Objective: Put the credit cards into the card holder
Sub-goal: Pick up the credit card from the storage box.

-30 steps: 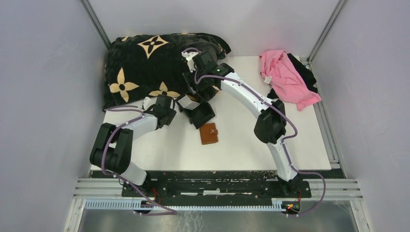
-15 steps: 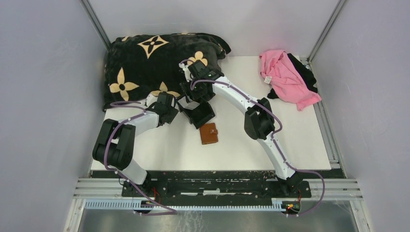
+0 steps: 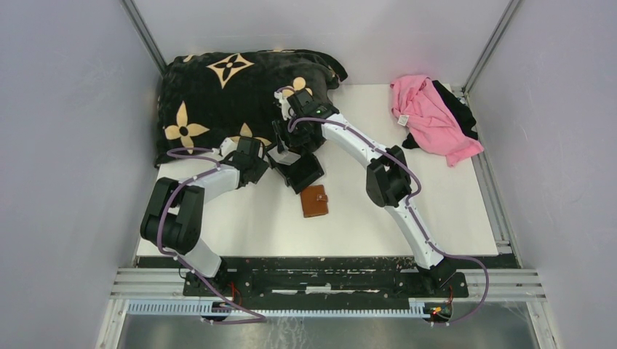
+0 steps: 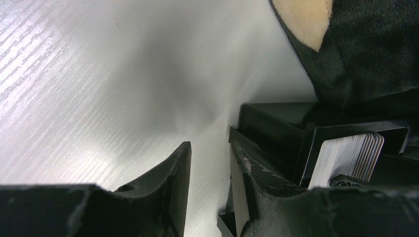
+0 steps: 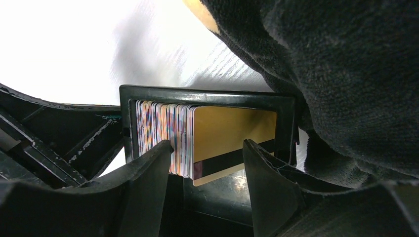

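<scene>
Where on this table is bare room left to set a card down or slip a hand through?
Bare table lies between the card holder and the near edge, and another patch right of the right arm, below the pink cloth. Crowded around the black tray, hemmed by the blanket, the left arm and the right.

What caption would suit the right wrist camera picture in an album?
Open right gripper poised at credit cards standing on edge in a black tray, dark blanket alongside.

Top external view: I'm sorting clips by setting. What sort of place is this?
Probably a lab robot test cell, not a home: a white table enclosed by plain grey panel walls, aluminium rails along its near edge, and two robot arms bolted there.
</scene>
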### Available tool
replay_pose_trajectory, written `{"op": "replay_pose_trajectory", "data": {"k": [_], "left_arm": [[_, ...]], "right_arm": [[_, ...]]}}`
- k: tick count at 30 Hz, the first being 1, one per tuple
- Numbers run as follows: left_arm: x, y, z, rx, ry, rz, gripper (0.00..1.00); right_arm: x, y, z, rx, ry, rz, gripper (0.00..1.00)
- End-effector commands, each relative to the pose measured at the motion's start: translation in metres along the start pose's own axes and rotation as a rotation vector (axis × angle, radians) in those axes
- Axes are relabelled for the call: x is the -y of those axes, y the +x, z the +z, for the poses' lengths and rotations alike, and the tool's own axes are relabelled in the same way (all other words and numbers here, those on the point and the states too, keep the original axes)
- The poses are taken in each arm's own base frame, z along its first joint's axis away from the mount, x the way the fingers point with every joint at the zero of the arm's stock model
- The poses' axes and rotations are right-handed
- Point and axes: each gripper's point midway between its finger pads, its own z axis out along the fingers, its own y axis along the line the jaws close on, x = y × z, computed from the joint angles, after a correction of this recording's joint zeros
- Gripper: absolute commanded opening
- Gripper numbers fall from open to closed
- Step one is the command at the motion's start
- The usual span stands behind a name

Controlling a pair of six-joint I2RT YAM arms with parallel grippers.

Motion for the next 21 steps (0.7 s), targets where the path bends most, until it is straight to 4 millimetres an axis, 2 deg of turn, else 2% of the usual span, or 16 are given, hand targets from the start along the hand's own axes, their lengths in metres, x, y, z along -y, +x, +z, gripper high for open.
{"op": "replay_pose_trajectory", "data": {"k": [1,8,21], "left_arm": [[0.017,-0.005,0.000,0.006,0.049,0.042,0.42],[0.020,0.000,0.003,-0.016,0.061,0.046,0.42],[0.020,0.001,0.005,-0.022,0.060,0.041,0.42]], "right_arm": [[-0.007,-0.009,0.003,0.026,-0.050,0.023,0.61],[-0.019,-0.012,0.000,0.031,-0.105,0.047,0.50],[-0.034,-0.027,-0.029,0.072,-0.116,0.024,0.43]]}}
